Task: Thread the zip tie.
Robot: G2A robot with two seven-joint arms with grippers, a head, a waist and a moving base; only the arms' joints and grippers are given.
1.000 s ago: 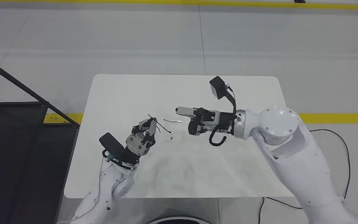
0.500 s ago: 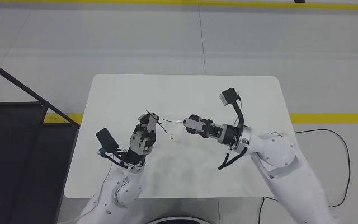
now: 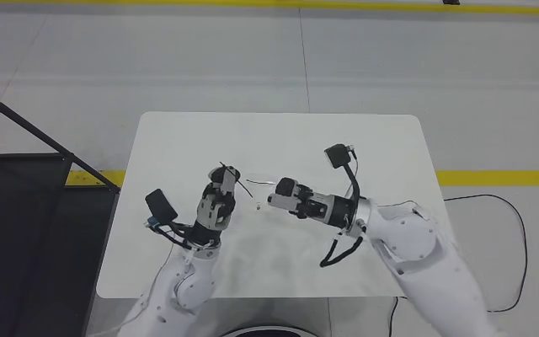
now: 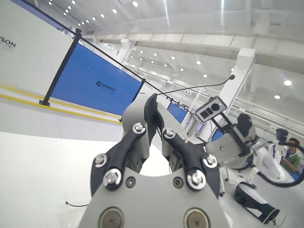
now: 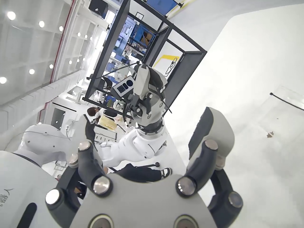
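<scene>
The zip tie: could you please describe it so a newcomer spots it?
Over the middle of the white table, find the left gripper. The zip tie is the thin black strip pinched in its jaws; the other black strip lies flat on the table.

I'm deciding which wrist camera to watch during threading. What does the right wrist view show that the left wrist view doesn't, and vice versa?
Only the right wrist view: the right gripper up close, open wide with nothing between its fingers, and a clear plastic sheet lying on the table. Only the left wrist view: the left gripper up close, shut on the black zip tie, whose long end curves away to its head. Both: the white table, the other arm farther off, and the tie in the left gripper.
</scene>
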